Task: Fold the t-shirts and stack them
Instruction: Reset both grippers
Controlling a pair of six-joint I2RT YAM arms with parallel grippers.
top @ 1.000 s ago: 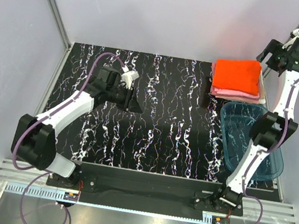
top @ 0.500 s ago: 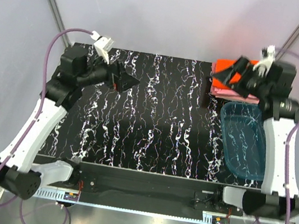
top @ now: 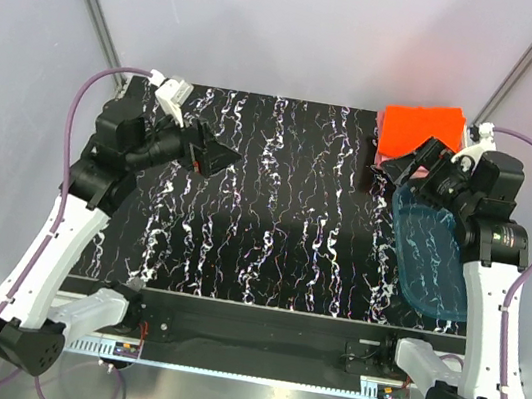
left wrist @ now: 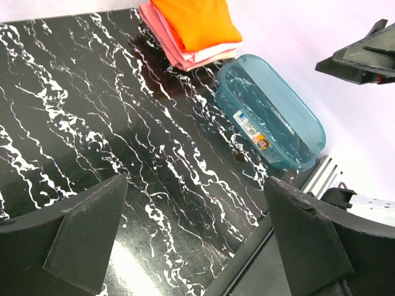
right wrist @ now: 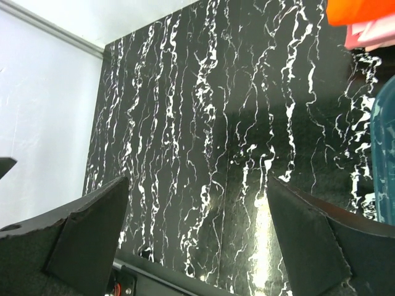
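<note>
- Pulled back off the shirt stack since half a second ago: the right gripper point(top: 412, 162), now nearer the arm bases and above the far end of the teal tub point(top: 430, 266), with most of the stack's orange-red top uncovered again.
- Lifted compared with a second ago: the left gripper point(top: 214, 157). Barely shifted over the last half second.
- Spread wide on both sides. Only marbled tabletop between the left fingers point(left wrist: 86, 237), and the same between the right fingers point(right wrist: 86, 234). Nothing pinched in either.
- Found at the far right corner of the table: the orange-red t-shirt point(top: 422, 123), folded flat and lying on top of the light pink t-shirts point(left wrist: 179, 54), which are also folded, their edges showing beneath it.
- Just beside the stack on its near side: the tub, set along the table's right edge. Cannot tell whether touching the pink layers or just apart from them.
- Stuck on the tub's side wall, in the left wrist view: a small label point(left wrist: 250, 126), print too small to read.
</note>
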